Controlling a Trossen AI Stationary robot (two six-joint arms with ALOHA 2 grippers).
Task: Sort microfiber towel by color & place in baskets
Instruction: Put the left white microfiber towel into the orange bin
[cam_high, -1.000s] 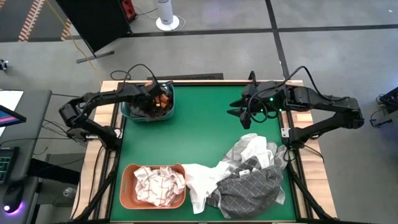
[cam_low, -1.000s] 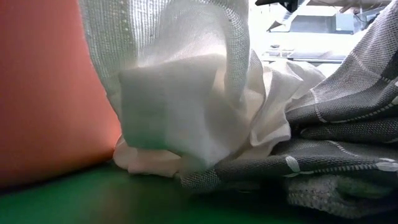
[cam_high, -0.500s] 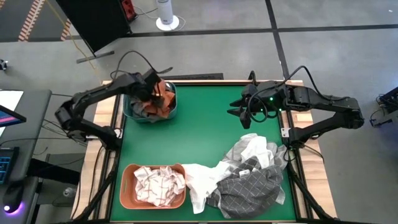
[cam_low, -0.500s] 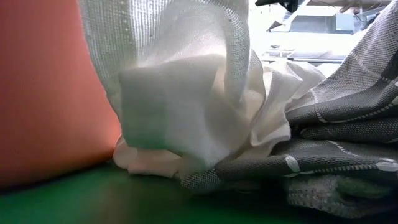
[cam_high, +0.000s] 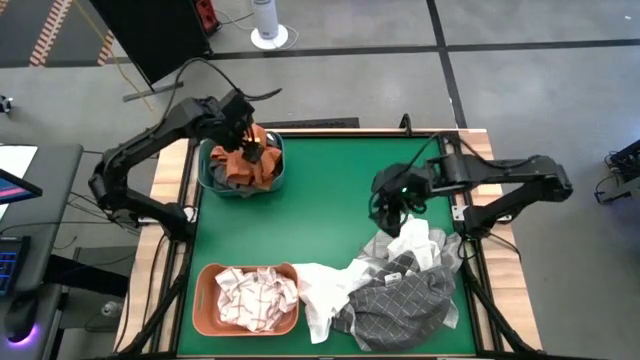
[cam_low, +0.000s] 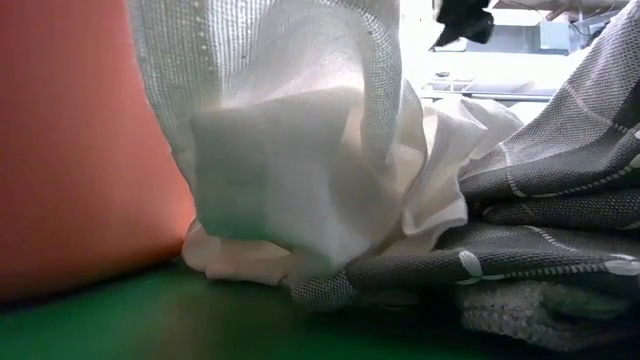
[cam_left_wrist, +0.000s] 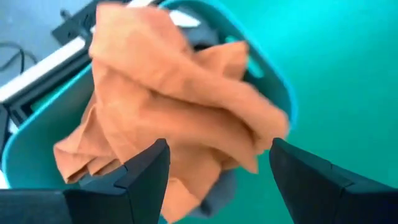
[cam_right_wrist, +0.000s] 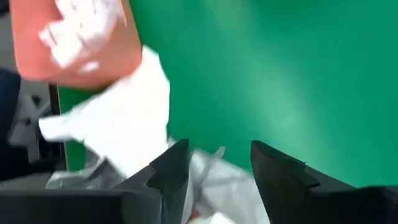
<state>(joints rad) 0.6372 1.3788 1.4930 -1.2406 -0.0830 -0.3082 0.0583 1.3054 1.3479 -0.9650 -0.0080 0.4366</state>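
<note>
My left gripper (cam_high: 246, 138) (cam_left_wrist: 217, 177) hangs open above the teal basket (cam_high: 208, 178) at the table's far left, clear of the rust orange towel (cam_left_wrist: 168, 106) that lies crumpled in it over a dark grey one. My right gripper (cam_high: 390, 207) (cam_right_wrist: 217, 168) stands open above the far edge of the towel pile (cam_high: 400, 285) at the near right, with nothing between its fingers. The pile holds a white towel (cam_high: 320, 290) (cam_low: 290, 170) and grey towels with white grid lines (cam_high: 405, 300) (cam_low: 560, 200). The white towel leans against the salmon basket (cam_high: 205, 300) (cam_low: 70, 150).
The salmon basket at the near left holds pale checked towels (cam_high: 258, 295). Bare green table (cam_high: 330, 190) lies between the two baskets and the pile. The table's wooden rim (cam_high: 165, 190) runs along its left side.
My left gripper has risen out of the teal basket and tipped; the orange towel stays in the basket. My right gripper has moved toward the near edge and down toward the towel pile, tipping further downward.
</note>
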